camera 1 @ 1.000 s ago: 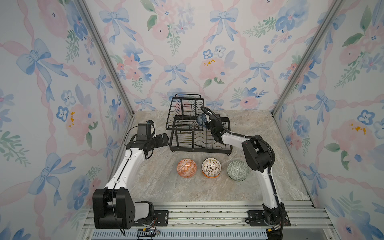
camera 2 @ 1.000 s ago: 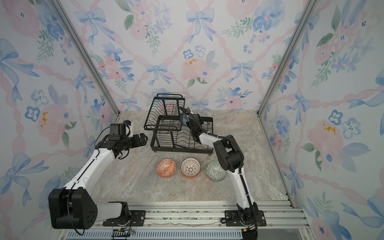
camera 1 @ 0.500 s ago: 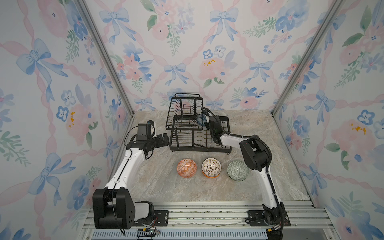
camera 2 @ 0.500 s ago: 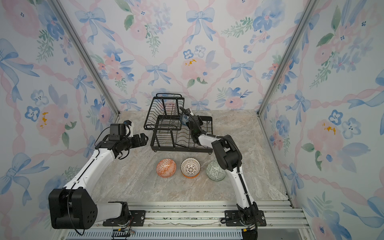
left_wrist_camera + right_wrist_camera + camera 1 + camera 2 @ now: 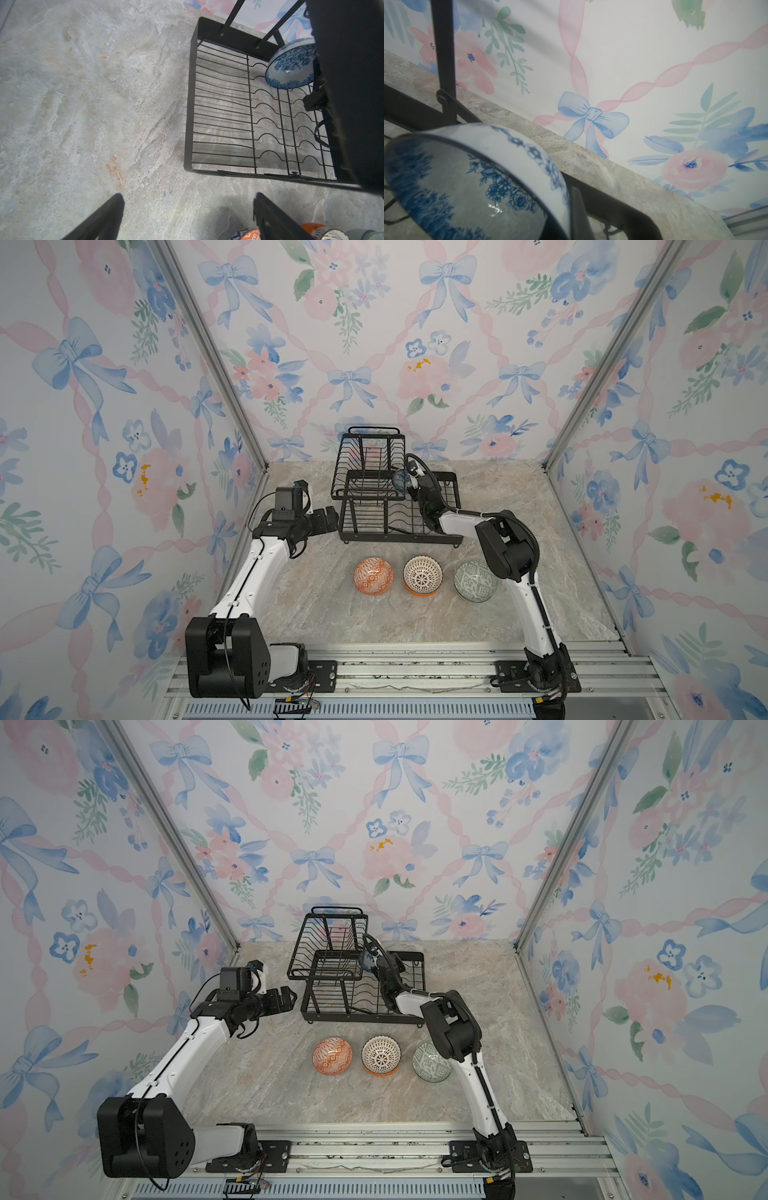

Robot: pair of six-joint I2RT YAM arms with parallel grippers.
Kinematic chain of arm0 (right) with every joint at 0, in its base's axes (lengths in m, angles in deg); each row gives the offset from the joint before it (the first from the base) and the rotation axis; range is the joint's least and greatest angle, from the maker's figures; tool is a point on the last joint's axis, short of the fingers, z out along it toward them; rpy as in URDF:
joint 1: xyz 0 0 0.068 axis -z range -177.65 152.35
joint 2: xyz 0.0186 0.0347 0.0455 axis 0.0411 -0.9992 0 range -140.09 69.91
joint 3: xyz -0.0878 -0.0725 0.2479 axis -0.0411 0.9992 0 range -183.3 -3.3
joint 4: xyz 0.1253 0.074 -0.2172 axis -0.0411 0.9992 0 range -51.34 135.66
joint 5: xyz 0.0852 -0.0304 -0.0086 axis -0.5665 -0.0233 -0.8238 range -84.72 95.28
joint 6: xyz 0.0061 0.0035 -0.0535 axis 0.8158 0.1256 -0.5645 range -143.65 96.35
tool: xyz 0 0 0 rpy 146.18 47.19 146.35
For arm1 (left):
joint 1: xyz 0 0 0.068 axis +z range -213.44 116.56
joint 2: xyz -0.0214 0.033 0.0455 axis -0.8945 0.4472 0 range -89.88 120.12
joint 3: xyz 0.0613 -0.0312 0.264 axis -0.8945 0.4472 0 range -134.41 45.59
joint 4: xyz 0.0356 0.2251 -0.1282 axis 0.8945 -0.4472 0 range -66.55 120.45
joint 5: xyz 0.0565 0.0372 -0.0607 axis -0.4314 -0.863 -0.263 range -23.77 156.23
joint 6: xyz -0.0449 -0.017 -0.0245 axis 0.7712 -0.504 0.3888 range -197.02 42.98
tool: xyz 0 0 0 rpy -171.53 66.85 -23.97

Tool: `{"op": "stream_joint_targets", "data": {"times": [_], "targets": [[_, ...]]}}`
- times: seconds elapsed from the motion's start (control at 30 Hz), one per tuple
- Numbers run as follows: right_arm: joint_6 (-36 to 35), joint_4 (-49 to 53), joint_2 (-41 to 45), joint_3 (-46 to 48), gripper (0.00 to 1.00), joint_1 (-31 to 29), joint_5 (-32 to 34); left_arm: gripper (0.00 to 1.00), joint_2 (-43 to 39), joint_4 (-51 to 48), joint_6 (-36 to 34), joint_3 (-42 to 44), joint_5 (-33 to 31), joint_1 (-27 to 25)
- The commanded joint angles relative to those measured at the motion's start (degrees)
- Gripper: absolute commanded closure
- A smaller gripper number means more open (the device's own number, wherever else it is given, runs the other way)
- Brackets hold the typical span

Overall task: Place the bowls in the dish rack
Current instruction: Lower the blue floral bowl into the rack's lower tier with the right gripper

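Holding the blue-white floral bowl (image 5: 291, 64) in my right gripper (image 5: 411, 486), jaws shut tight on it. The bowl is tilted on edge over the far end of the dish rack (image 5: 395, 537), above the lower slotted tray and just right of the upper basket. Cannot tell whether it touches the wires yet. Left gripper (image 5: 330, 519) is empty, jaws wide apart, hovering just left of the rack and clear of it.

Step in hand, as I read it: seat this bowl in a slot.
- Keep the tilt and line the rim up with a gap between two wire humps.
- Lower slowly and let go only once the wires carry it.
- Mind the black upright close beside the bowl; a knock there could shift the rack.

On the bench (image 5: 316, 605), near side, left to right: orange-white geometric bowl (image 5: 373, 576), white-brown lattice bowl (image 5: 422, 572) nested in the plain orange bowl (image 5: 422, 592), grey-green bowl (image 5: 476, 580). Early days, I judge.
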Motion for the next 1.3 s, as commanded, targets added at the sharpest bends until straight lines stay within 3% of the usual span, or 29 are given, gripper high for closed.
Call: {"op": "stream_joint_targets", "data": {"times": [0.0, 0.9, 1.27], "targets": [[-5.4, -4.0, -2.1, 1.0, 1.0, -2.2, -0.7, 0.02, 0.5, 0.3, 0.8, 0.5, 0.9, 0.5], [-9.0, -4.4, -1.0, 5.0, 1.0, -3.8, -5.4, 0.02, 0.7, 0.3, 0.9, 0.2, 1.6, 0.4], [-15.8, -2.7, -2.8, 3.5, 1.0, -5.6, -3.1, 0.02, 0.9, 0.3, 0.8, -0.1, 1.9, 0.2]]}}
